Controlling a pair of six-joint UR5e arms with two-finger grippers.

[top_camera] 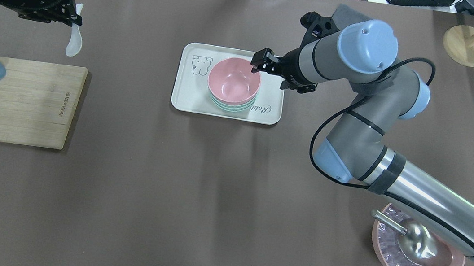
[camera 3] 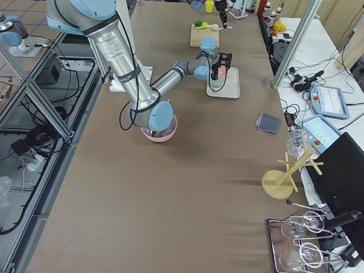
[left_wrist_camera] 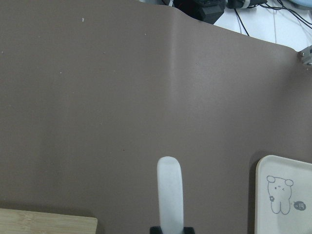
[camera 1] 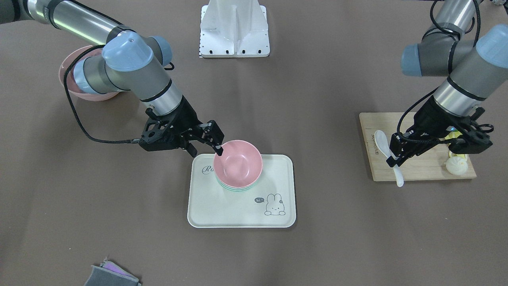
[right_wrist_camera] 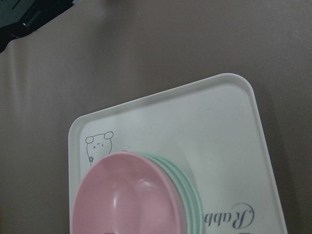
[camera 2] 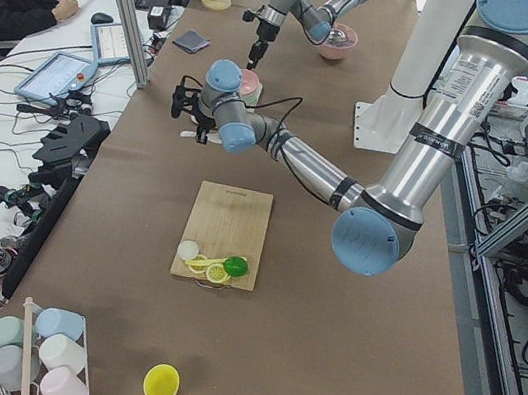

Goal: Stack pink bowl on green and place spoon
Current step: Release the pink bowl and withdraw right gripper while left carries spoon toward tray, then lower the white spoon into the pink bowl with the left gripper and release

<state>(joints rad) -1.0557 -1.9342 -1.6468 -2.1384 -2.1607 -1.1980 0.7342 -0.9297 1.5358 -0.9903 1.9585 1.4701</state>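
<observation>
The pink bowl (top_camera: pixel 233 82) sits nested on the green bowl (top_camera: pixel 231 107) on the white rabbit tray (top_camera: pixel 187 95). My right gripper (top_camera: pixel 270 74) is open right next to the pink bowl's rim; in the front view (camera 1: pixel 206 150) one fingertip (camera 1: pixel 218 150) is at the rim. The right wrist view shows the pink bowl (right_wrist_camera: pixel 129 200) over green rims (right_wrist_camera: pixel 193 195). My left gripper (top_camera: pixel 72 18) is shut on the white spoon (top_camera: pixel 74 41) and holds it raised beyond the cutting board's far edge. The spoon also shows in the left wrist view (left_wrist_camera: pixel 169 192).
A wooden cutting board (top_camera: pixel 28 103) with lemon and lime pieces lies at my left. A larger pink bowl of ice with a metal ladle (top_camera: pixel 416 254) stands near right. A grey cloth (camera 1: pixel 111 276), a wooden stand (top_camera: pixel 467 44) and the white arm base (camera 1: pixel 235 28) are around the edges.
</observation>
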